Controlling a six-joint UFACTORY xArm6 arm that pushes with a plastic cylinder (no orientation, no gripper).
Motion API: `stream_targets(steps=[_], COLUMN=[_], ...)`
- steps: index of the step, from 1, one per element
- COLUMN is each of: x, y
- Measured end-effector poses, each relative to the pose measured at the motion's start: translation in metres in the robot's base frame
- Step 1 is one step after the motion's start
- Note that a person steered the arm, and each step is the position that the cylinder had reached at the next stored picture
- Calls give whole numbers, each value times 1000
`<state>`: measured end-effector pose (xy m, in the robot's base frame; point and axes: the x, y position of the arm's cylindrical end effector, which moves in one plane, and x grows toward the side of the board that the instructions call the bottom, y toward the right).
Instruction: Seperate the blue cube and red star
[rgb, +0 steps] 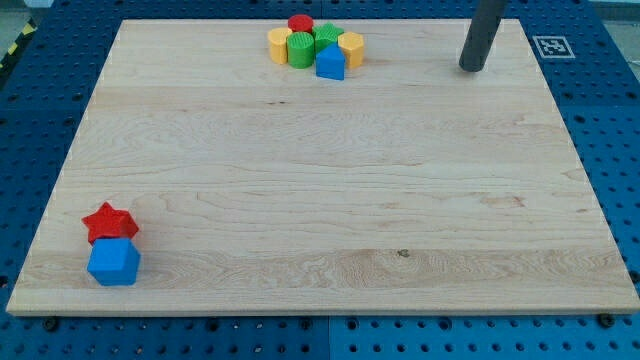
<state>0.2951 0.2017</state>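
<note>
My tip (471, 67) rests on the wooden board (320, 200) near the view's top right, touching no block; it is a bare rod with nothing to open or close. The red star (109, 221) and the blue cube (114, 263) sit pressed together at the view's bottom left, star just above cube, well apart from my tip. At the view's top centre a tight cluster (316, 47) holds red, yellow, green and blue blocks, whose shapes I can't fully make out.
</note>
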Motion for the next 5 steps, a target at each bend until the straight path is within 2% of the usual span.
stream_targets(steps=[2,5], x=[10,96], y=[-1,-100])
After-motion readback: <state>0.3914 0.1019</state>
